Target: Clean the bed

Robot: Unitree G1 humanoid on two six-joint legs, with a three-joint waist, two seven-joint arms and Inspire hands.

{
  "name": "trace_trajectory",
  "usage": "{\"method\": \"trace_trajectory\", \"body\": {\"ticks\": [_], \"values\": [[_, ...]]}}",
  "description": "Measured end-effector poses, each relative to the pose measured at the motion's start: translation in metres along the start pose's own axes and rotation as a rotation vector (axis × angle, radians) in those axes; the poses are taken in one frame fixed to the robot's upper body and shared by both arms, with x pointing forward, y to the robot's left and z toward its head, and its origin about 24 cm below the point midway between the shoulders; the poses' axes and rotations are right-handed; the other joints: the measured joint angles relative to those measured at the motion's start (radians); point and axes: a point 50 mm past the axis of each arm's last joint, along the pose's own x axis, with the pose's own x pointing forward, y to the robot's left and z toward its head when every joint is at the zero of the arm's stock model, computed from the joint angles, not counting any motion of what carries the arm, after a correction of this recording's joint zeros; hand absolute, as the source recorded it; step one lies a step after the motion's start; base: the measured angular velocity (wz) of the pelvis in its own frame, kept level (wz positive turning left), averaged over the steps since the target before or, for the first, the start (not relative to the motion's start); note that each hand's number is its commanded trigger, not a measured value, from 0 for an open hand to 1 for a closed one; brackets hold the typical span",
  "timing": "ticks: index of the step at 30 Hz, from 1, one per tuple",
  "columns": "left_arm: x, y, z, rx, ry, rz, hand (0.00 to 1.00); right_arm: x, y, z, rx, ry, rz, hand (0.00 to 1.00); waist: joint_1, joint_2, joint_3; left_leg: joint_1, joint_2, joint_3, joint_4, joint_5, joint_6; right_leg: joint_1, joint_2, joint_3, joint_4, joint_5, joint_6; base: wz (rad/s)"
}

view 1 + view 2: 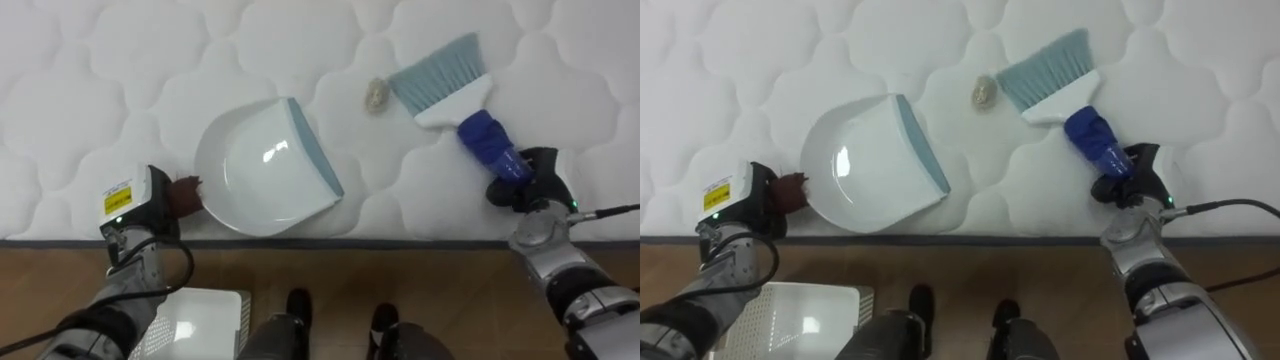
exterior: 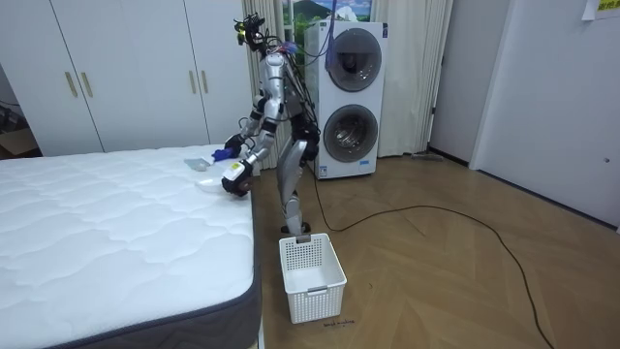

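**Robot sets up a sweep on the bed.** It stands at the side edge of the white quilted mattress (image 1: 90, 60) w/ both arms out over it.

- **Left hand:** The left hand (image 1: 145, 205) has its fingers curled round the dark reddish handle (image 1: 186, 194) of a round white plastic dustpan with a grey-blue lip (image 1: 262, 165). The dustpan lies flat near the mattress edge. Its lip is turned to the robot's right, i.e. toward the dirt, prob. so it can take whatever gets pushed in.
- **Right hand:** The right hand (image 1: 522, 182) is closing round the end of the blue grip of a hand brush with a white head and pale blue bristles (image 1: 462, 112). The brush slants up and away from the hand, bristles on the mattress.
- **Thing to be cleared:** A small beige crumpled scrap (image 1: 376, 95) sits on the mattress just beside the bristles. It lies between brush and dustpan lip, apart from the lip. The brush is on the scrap's far side from the dustpan, so a stroke to the left looks the likely next move.
- **On the floor:** A white plastic lattice basket (image 2: 312, 276) stands on the wooden floor (image 2: 436, 271) by the robot's feet, on its left side. It is presumably there for tipping the dustpan out.
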Motion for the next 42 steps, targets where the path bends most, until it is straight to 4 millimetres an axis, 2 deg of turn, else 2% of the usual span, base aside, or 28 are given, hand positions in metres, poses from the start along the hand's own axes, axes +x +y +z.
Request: {"method": "trace_trajectory", "body": {"ticks": [13,19,22,24,25,28,30,33,38,42], "values": [[0.001,0.002,0.004,0.015,-0.011,0.001,1.0,0.002,-0.006,-0.003,-0.051,0.009,-0.015,1.0,-0.001,-0.001,0.0,-0.006,-0.012,-0.006,0.026,0.0,0.001,-0.007,-0.016,0.0,0.037,-0.016,0.002,0.03],[0.002,0.003,0.005,0.022,-0.01,0.006,1.0,0.005,-0.013,-0.005,-0.23,-0.061,-0.027,1.0,0.002,-0.011,0.0008,-0.01,-0.021,0.001,0.038,0.0,0.003,-0.023,-0.043,0.005,0.075,-0.037,0.003,0.05],[0.006,0.009,0.006,0.056,-0.032,0.026,1.0,0.008,-0.02,-0.002,-0.355,-0.104,-0.044,1.0,0.012,-0.04,0.0011,-0.018,-0.023,0.016,0.041,0.001,0.005,-0.045,-0.051,0.012,0.102,-0.044,0.001,-0.03],[0.01,0.017,0.005,0.089,-0.053,0.053,1.0,0.013,-0.032,-0.003,-0.466,-0.128,-0.07,1.0,0.022,-0.064,0.0018,-0.025,-0.02,0.017,0.049,0.002,0.005,-0.053,-0.048,0.019,0.108,-0.043,-0.001,0.0],[0.011,0.018,0.004,0.093,-0.053,0.057,1.0,0.015,-0.036,-0.003,-0.496,-0.133,-0.081,1.0,0.022,-0.069,0.0018,-0.025,-0.019,0.017,0.051,0.002,0.005,-0.053,-0.047,0.02,0.109,-0.043,-0.001,-0.03],[0.015,0.027,0.0,0.14,-0.067,0.089,1.0,0.025,-0.066,0.005,-0.68,-0.191,-0.161,1.0,0.022,-0.101,0.0016,-0.027,-0.015,0.022,0.052,0.002,0.005,-0.054,-0.045,0.02,0.105,-0.043,-0.002,-0.07],[0.019,0.039,-0.006,0.185,-0.071,0.131,1.0,0.031,-0.086,0.015,-0.772,-0.223,-0.241,1.0,0.022,-0.136,0.0025,-0.025,-0.007,0.027,0.053,0.002,0.005,-0.052,-0.04,0.021,0.101,-0.04,-0.007,-0.09],[0.021,0.044,-0.011,0.232,-0.076,0.151,1.0,0.034,-0.1,0.026,-0.873,-0.262,-0.308,1.0,0.022,-0.162,0.0033,-0.008,0.005,0.025,0.053,0.001,0.003,-0.025,-0.028,0.006,0.082,-0.029,-0.012,-0.04],[0.022,0.052,-0.017,0.295,-0.081,0.192,1.0,0.033,-0.103,0.048,-1.015,-0.395,-0.385,1.0,0.022,-0.166,0.0038,0.0,0.014,0.025,0.044,0.0,0.002,-0.005,-0.015,0.004,0.055,-0.021,-0.011,-0.03],[0.024,0.058,-0.024,0.316,-0.065,0.207,1.0,0.031,-0.101,0.062,-1.091,-0.466,-0.424,1.0,0.027,-0.176,0.0088,0.004,0.014,0.026,0.041,0.0,0.002,-0.002,-0.011,0.007,0.048,-0.021,-0.011,0.0]]}}
